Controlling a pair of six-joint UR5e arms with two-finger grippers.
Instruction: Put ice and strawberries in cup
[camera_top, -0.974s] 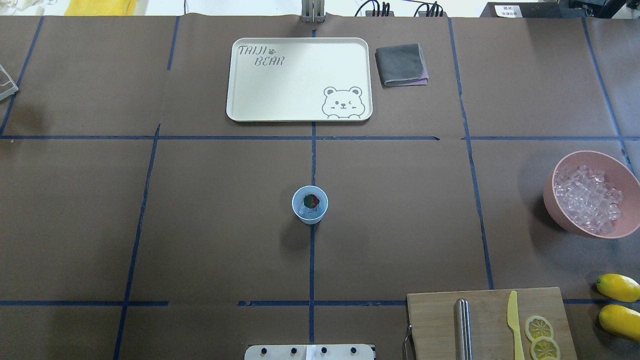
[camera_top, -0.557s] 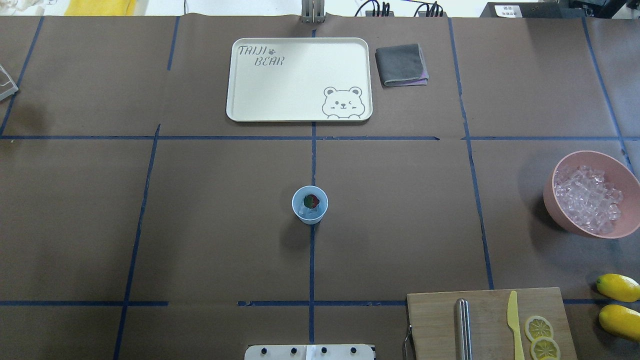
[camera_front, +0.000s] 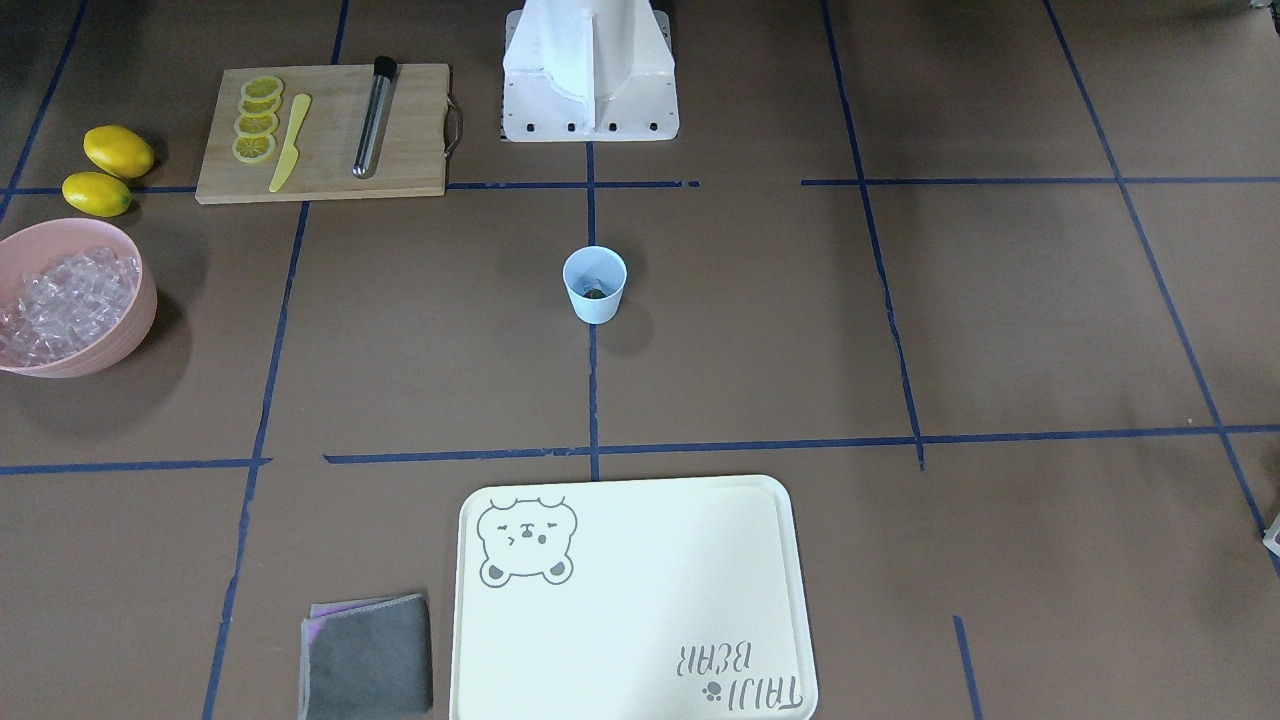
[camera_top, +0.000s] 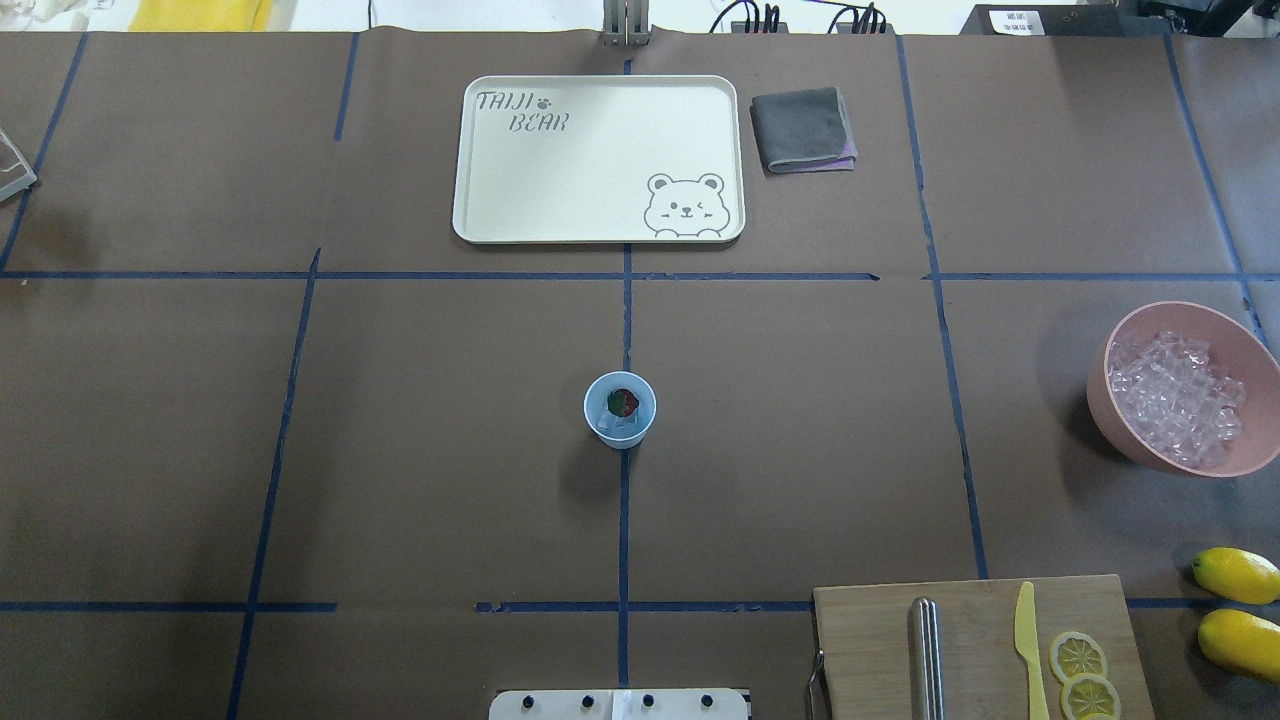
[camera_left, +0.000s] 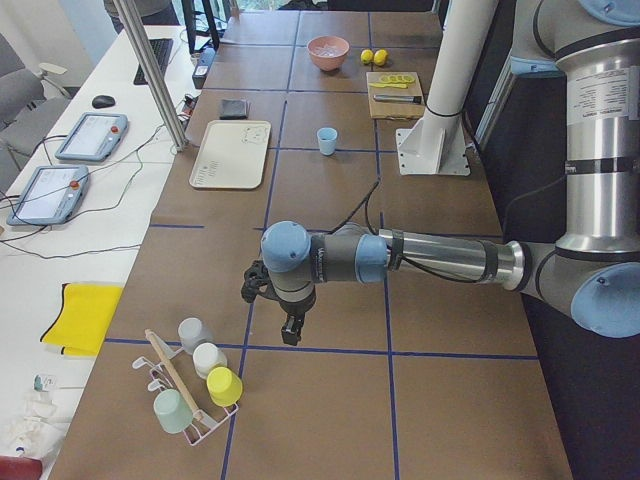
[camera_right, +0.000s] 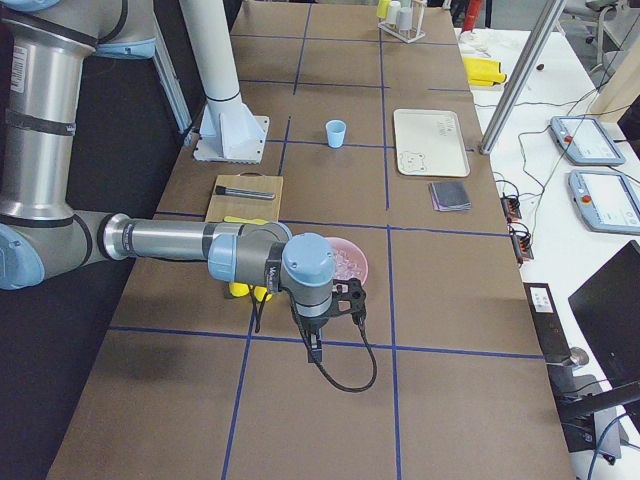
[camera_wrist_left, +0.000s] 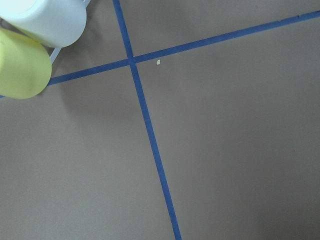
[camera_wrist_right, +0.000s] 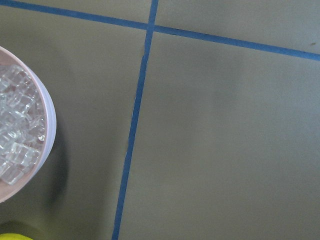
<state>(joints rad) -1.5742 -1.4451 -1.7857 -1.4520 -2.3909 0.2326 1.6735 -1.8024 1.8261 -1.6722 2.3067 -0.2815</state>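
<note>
The pale-blue cup (camera_top: 620, 408) stands upright at the table's middle, on a blue tape line, also visible in the front view as the cup (camera_front: 595, 285). Inside it lies a dark-red strawberry (camera_top: 623, 401) with a clear ice cube (camera_top: 622, 429) beside it. More ice (camera_top: 1175, 398) fills the pink bowl (camera_top: 1236, 336) at the right edge. My left gripper (camera_left: 290, 335) hangs far from the cup, near a cup rack; I cannot tell if it is open or shut. My right gripper (camera_right: 316, 353) hangs just beyond the pink bowl (camera_right: 360, 266); its state cannot be told either.
A cream bear tray (camera_top: 598, 158) and folded grey cloth (camera_top: 803, 130) lie at the far side. A cutting board (camera_top: 975, 645) holds a yellow knife, a metal rod and lemon slices; two lemons (camera_top: 1238, 575) lie beside it. A rack of cups (camera_left: 200, 385) stands at the left end.
</note>
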